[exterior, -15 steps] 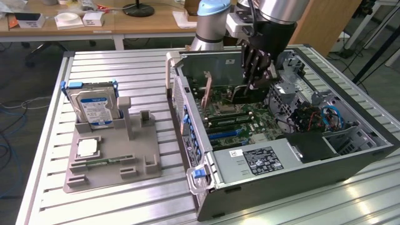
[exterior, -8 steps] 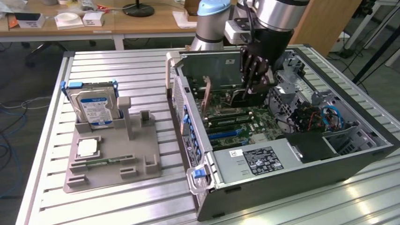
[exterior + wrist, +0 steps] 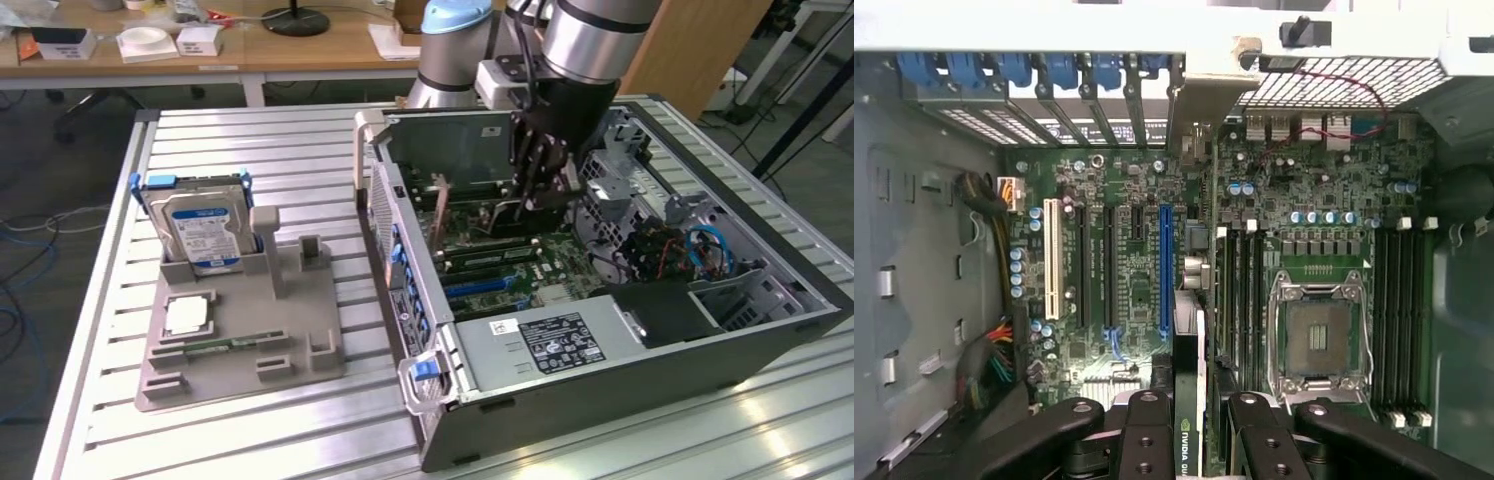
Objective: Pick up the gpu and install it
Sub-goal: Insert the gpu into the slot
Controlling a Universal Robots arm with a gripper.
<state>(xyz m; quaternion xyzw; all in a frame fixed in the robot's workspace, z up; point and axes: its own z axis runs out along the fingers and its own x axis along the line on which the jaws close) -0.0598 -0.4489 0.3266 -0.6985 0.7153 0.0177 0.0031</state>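
My gripper (image 3: 541, 190) reaches down into the open computer case (image 3: 787, 330) over the motherboard. In the wrist view, the gripper (image 3: 1192, 412) is opening around the gpu (image 3: 1187, 440), a thin card seen edge-on between the black fingers (image 3: 1144, 420). The card's silver bracket (image 3: 1204, 100) points at the row of rear slot covers with blue clips (image 3: 1054, 70). The card is above the board, just to the side of the long blue slot (image 3: 1164, 270) and beside the memory slots (image 3: 1239, 290). I cannot tell whether its lower edge touches any slot.
A grey holder (image 3: 240, 340) stands on the table at the exterior view's left, carrying a hard drive (image 3: 200, 230), a square chip (image 3: 187, 315) and a small memory stick (image 3: 220, 345). Inside the case are the processor socket (image 3: 1314, 335), the power supply (image 3: 561, 340) and cable bundles (image 3: 681, 250).
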